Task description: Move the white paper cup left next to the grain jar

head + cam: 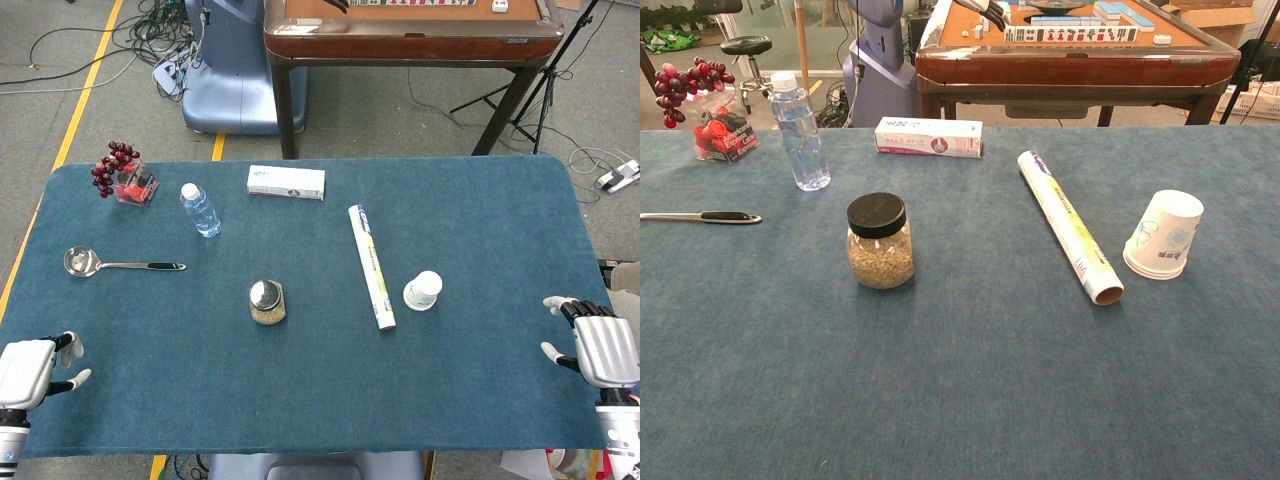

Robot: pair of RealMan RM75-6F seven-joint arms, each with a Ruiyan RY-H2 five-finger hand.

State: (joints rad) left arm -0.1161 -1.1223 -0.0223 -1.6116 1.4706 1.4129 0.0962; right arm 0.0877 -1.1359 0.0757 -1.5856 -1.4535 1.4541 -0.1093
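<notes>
The white paper cup [422,290] [1164,234] stands upside down on the blue table, right of centre. The grain jar [267,301] [879,241], with a black lid, stands near the middle. A long roll [371,266] [1068,225] lies between the two. My right hand [598,343] hovers at the table's right edge, well to the right of the cup, fingers apart and holding nothing. My left hand [32,367] hovers at the front left corner, also holding nothing. The chest view shows neither hand.
A water bottle [200,209] [800,131], a white box [286,182] [929,137], a ladle [110,263] [700,217] and a container with red grapes [124,173] [706,108] occupy the far left half. A brown table [410,35] stands behind.
</notes>
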